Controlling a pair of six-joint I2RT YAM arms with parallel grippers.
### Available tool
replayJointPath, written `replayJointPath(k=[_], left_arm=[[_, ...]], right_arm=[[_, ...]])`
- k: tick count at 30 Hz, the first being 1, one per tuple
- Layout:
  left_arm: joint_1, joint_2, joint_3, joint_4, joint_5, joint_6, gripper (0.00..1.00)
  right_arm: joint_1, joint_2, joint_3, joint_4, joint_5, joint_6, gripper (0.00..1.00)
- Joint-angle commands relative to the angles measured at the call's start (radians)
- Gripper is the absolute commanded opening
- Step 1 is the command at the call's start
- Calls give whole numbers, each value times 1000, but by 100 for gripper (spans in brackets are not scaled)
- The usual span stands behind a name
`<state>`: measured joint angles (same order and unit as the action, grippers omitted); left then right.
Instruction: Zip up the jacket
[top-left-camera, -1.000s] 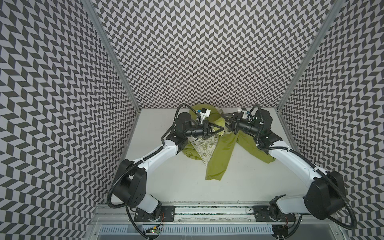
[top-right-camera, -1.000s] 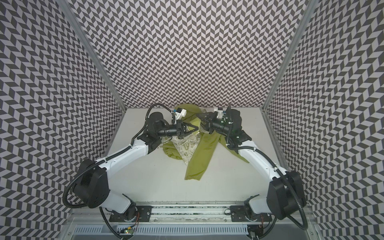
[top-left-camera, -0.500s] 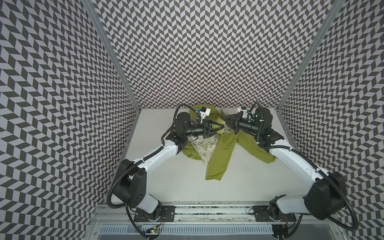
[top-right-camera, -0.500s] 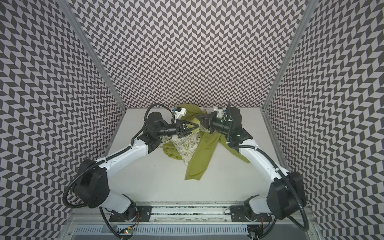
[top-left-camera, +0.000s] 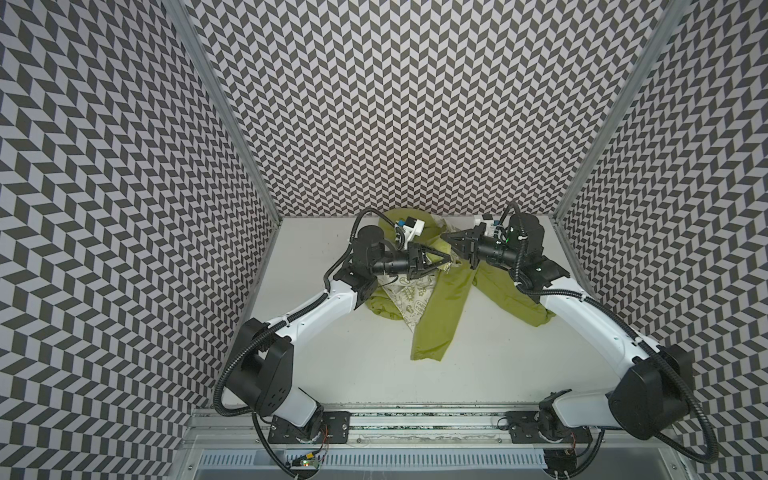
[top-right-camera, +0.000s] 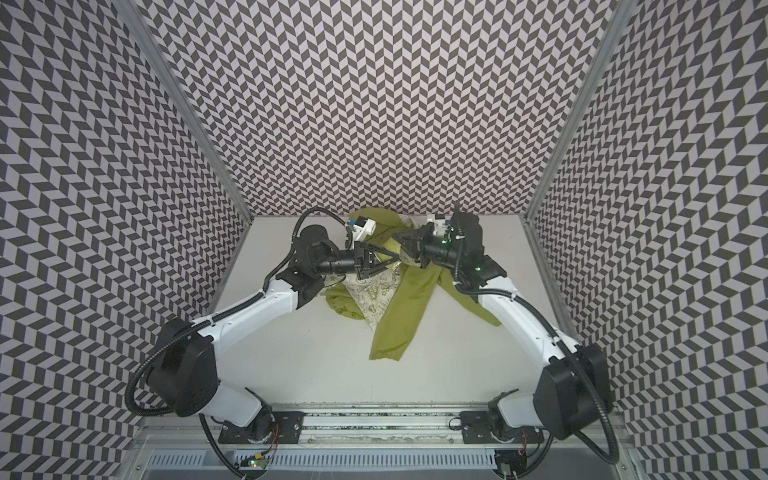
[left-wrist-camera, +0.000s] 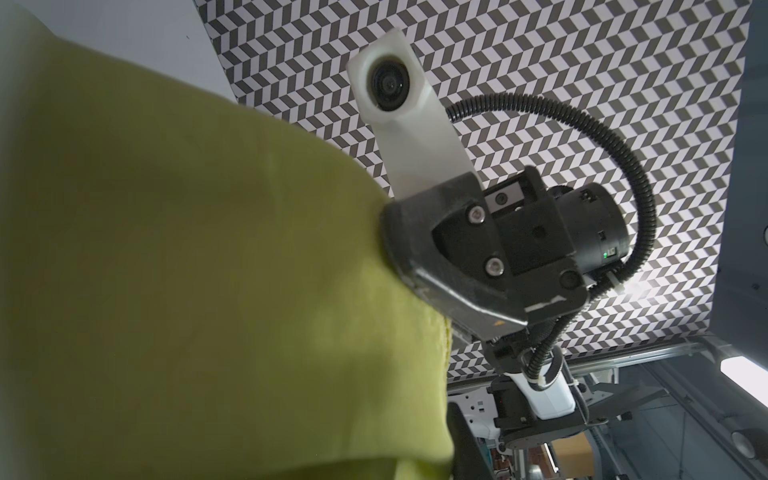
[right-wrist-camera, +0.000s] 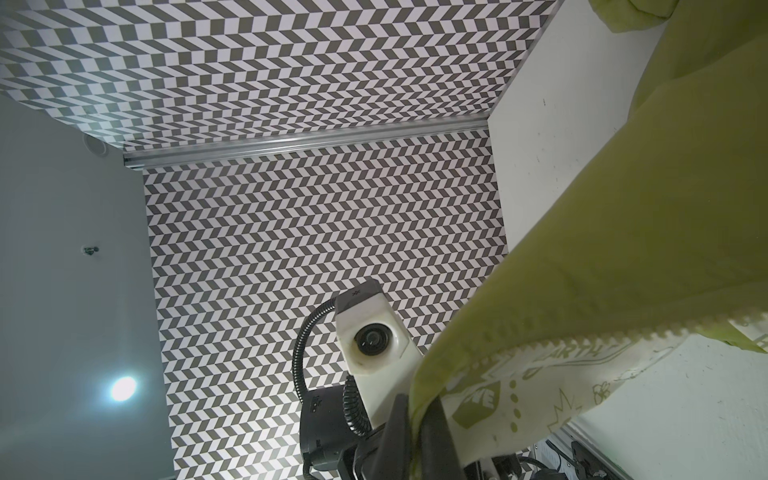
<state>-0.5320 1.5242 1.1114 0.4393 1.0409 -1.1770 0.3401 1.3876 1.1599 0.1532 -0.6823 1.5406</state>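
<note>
The lime-green jacket (top-left-camera: 440, 307) (top-right-camera: 403, 316) lies crumpled at the table's back middle, with its white patterned lining (top-left-camera: 409, 291) exposed and one sleeve stretched toward the front. Part of it hangs lifted between both grippers. My right gripper (top-left-camera: 444, 237) (top-right-camera: 395, 237) (right-wrist-camera: 415, 409) is shut on a fold of the jacket's front edge, beside the pale zipper teeth (right-wrist-camera: 582, 332). My left gripper (top-left-camera: 448, 261) (top-right-camera: 399, 262) points at the same spot, its tips against the fabric. In the left wrist view the jacket (left-wrist-camera: 208, 249) covers the jaws; one finger (left-wrist-camera: 465, 449) shows.
The white table (top-left-camera: 498, 365) is boxed in by chevron-patterned walls (top-left-camera: 395, 104) at the back and on both sides. Both arms' bases sit on a rail (top-left-camera: 415, 419) at the front edge. The grippers' tips are very close together above the jacket.
My right gripper has closed on the jacket's edge. The left gripper stays in nearly the same place against the fabric.
</note>
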Motion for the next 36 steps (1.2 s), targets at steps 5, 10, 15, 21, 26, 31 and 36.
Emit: replayJointPath(k=[5,10,15,21,26,31,36], left_arm=[[-14,-12,26,-34,19,35,15],[-14,-18,13,-24,3,23,14],[-7,-18,-5,32,-17,-23,23],[-6,-15,-15,69,-10,-46,13],[-7,-25,-37,75,-20,-53,14],[-8,-32,-47,76,-28,-55,19],[-8,-37,-47,73,-27,-55,18]], right_arm=[[-4,-22,30,25,3,-11,0],[-3,-28,24,19,3,-13,0],[-4,-36,18,15,0,-16,0],[-4,-47,6,11,4,-13,0],[-5,-53,5,5,3,-16,0],[-6,-54,6,-1,4,-18,0],[-6,-58,1,-3,4,-19,0]])
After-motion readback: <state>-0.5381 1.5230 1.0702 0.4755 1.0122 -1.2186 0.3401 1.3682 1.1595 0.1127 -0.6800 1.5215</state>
